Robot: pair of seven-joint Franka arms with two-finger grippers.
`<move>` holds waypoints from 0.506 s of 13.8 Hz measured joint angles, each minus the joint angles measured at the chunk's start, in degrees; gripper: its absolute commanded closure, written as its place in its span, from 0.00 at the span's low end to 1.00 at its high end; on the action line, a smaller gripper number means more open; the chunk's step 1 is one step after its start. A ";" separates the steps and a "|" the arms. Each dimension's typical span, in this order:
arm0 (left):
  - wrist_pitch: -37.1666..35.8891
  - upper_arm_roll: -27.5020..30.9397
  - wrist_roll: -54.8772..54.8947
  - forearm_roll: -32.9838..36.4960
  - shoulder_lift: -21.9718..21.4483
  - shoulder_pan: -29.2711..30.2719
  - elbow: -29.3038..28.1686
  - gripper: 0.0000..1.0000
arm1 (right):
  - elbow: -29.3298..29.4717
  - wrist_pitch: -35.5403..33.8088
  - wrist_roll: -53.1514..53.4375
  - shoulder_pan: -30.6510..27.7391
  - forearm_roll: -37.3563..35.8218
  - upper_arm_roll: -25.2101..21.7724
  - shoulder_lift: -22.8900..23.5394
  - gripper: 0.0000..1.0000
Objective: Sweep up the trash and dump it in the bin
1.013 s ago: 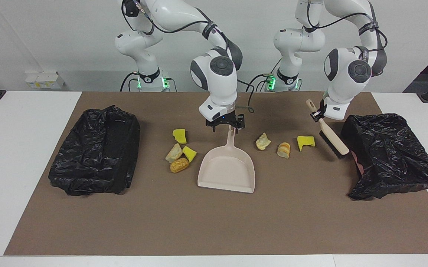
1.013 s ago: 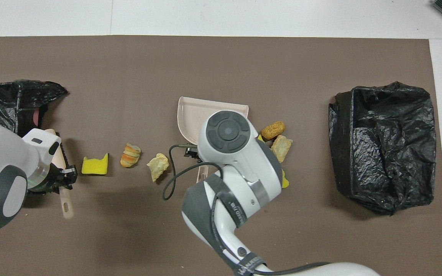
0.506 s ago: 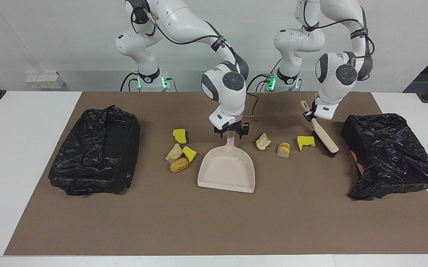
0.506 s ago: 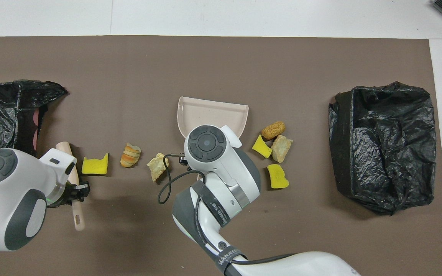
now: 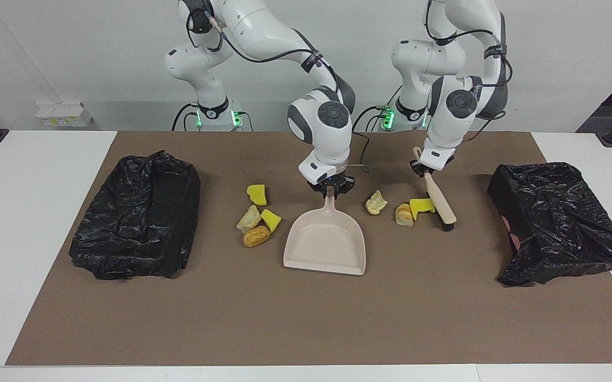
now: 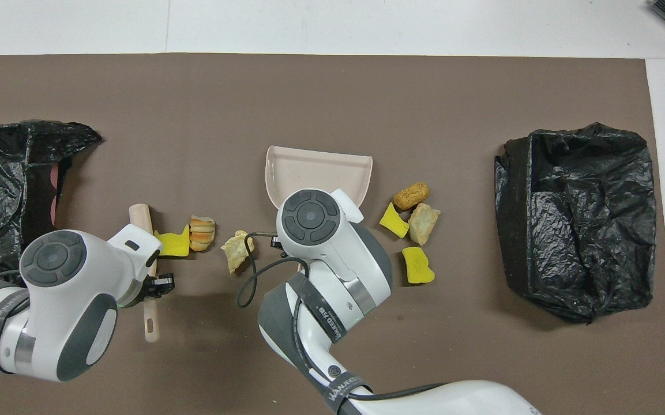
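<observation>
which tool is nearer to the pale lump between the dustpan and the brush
Right. The right tool grips the dustpan handle just beside the pale lump. The left tool holds the brush, two scraps away.

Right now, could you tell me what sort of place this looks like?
Probably a robotics lab set up for a cleaning trial: a white table under a brown mat, black bag-lined bins at each end, and staged trash beside a dustpan.
</observation>
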 measured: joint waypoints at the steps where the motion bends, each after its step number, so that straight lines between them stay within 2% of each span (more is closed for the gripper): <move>1: 0.49 0.00 0.77 -0.58 0.04 -0.47 0.00 1.00 | 0.00 -0.37 -3.50 -0.19 -0.03 -0.10 -0.25 1.00; 4: 2.41 -0.03 1.78 -2.08 0.27 -1.99 0.00 1.00 | 0.10 -7.06 -17.81 -2.45 -0.07 -0.77 -4.03 1.00; 7: 3.20 -0.08 2.16 -2.79 0.45 -3.23 0.00 1.00 | -0.88 -16.91 -34.51 -6.67 -1.35 -1.02 -11.64 1.00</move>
